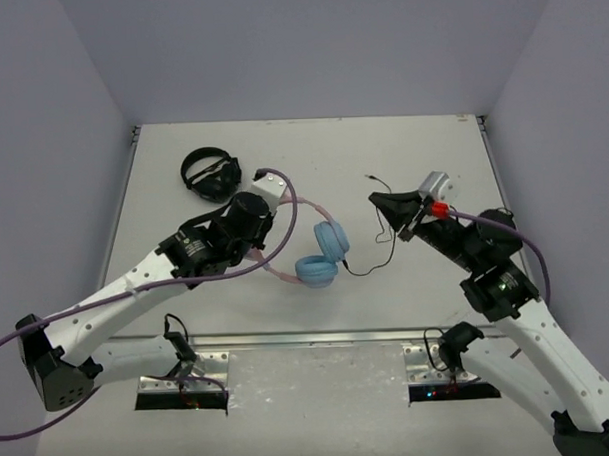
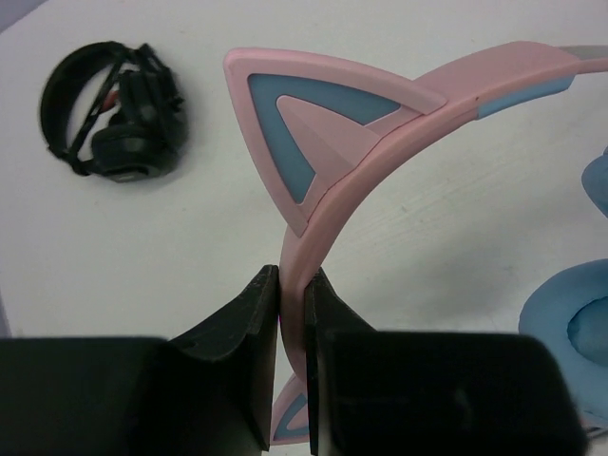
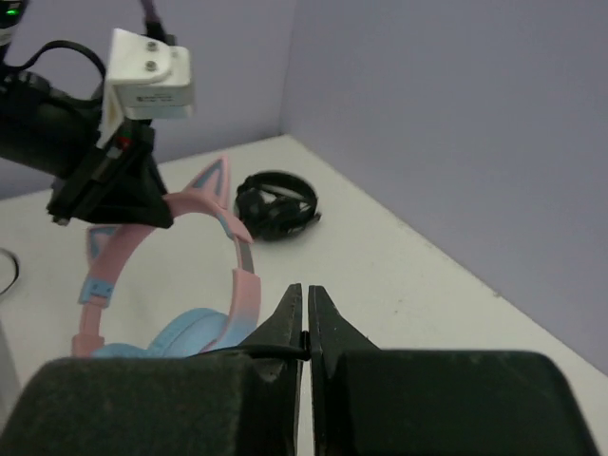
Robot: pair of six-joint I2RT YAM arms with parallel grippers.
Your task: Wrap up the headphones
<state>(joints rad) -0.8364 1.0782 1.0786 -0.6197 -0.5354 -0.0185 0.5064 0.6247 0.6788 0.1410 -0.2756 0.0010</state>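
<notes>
Headphones (image 1: 320,252) mid-worktop (image 1: 412,144), blue ear cups (image 1: 332,239) held above it. Left hand (image 2: 293,285) clamped on pink headband (image 2: 323,218) beside cat ear. Right hand (image 3: 306,304), right of ear cups, pinching thin black cable (image 1: 371,264). Black headphones (image 1: 211,174) beyond headband, apart.

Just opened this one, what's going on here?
Two arms are working on the pink cat-ear headphones held above the table. The left gripper is clamped on the pink headband beside a cat ear. The right gripper is shut and seems to pinch the thin black cable, which trails loose, not yet wrapped. The all-black headphones lie apart at the back.
</notes>
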